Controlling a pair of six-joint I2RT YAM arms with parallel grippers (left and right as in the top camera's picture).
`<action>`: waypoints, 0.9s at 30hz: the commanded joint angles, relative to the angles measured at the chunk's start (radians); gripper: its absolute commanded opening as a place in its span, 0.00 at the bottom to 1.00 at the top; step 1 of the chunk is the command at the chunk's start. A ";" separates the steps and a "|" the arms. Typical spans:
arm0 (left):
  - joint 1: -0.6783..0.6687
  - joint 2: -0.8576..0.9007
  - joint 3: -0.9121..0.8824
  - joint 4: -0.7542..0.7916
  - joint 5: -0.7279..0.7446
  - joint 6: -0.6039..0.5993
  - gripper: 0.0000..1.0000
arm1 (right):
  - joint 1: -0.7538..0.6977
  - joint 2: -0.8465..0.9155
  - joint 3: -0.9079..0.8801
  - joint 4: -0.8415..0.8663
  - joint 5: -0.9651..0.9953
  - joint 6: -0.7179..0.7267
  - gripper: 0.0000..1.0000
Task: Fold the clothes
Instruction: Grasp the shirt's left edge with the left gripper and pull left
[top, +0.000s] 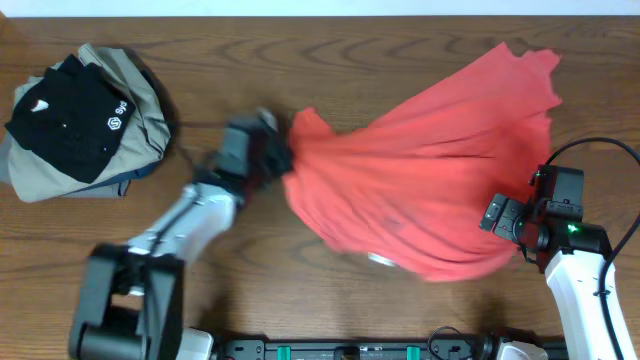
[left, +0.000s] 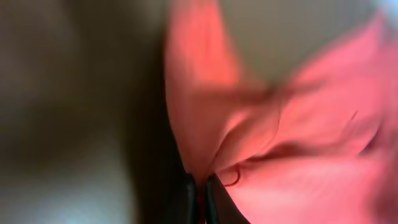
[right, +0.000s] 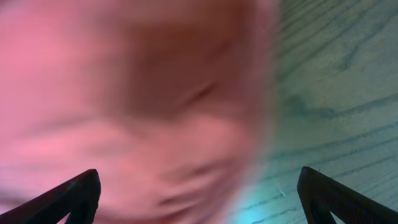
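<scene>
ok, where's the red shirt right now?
Overhead view: the red shirt is bunched centre-right on the table, left edge pinched by the left end effector, right end effector at its lower right.

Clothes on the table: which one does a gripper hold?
The red T-shirt, pinched by the left gripper; the black garment and the grey garment lie stacked apart.

At the far left of the dark wooden table (top: 330, 50) lay a small pile: a black garment (top: 60, 125) resting on top of a khaki-grey garment (top: 145, 95), which showed around it at the upper, right and lower edges. Small white logos (top: 117, 122) marked the black cloth, one near its right side, another toward its left.
</scene>
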 joint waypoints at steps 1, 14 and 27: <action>0.155 -0.050 0.163 -0.021 -0.054 0.032 0.14 | -0.012 -0.006 0.010 0.000 0.013 0.000 0.99; 0.110 -0.037 0.204 -0.816 0.182 0.022 0.98 | -0.012 -0.006 0.010 0.005 0.007 -0.001 0.99; -0.249 -0.022 0.038 -0.651 0.137 -0.253 0.98 | -0.012 -0.005 0.010 0.000 -0.013 -0.001 0.99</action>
